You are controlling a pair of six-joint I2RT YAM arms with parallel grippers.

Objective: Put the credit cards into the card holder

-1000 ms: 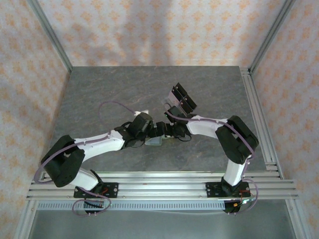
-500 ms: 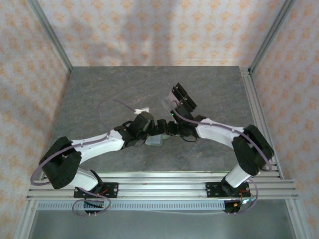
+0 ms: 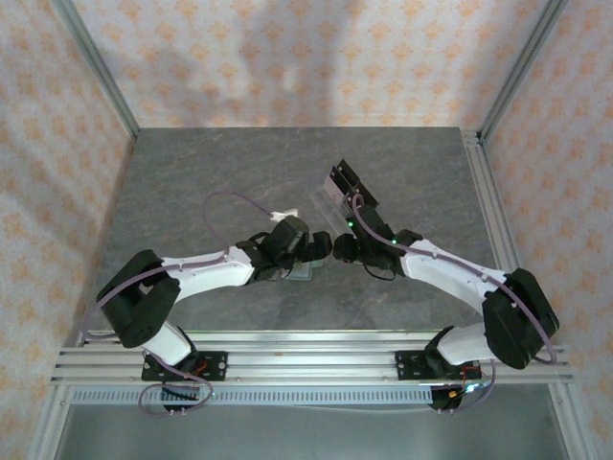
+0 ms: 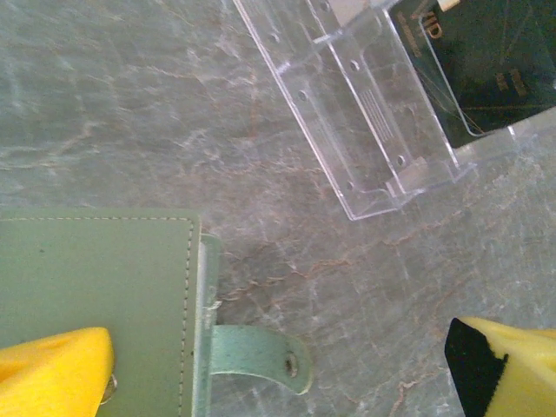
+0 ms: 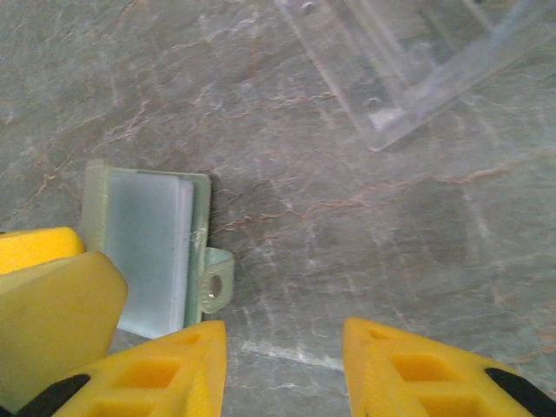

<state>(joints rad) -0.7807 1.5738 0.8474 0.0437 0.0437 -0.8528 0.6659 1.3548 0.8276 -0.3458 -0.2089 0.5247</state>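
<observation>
Green wallet [image 5: 94,195] lies on the desk [image 5: 347,217] with a card [image 5: 152,252] in it; left pincer [image 4: 278,378], spread wide, hovers over it; right pincer [image 5: 282,365] parted, empty.

Clear acrylic rack [image 3: 343,195] with black parts, tilted, on grey marbled tabletop [image 3: 211,182]; patterned walls [image 3: 287,57] around; aluminium rails [image 3: 306,350] along near edge.

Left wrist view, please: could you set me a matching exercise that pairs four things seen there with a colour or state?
Things:
1 card holder
2 rack
3 snap tab
4 left hand

Descriptions:
a transparent
b open wide
c sage green, stitched edge
d mint strap with a metal stud

Pairs: 1-c, 2-a, 3-d, 4-b
</observation>
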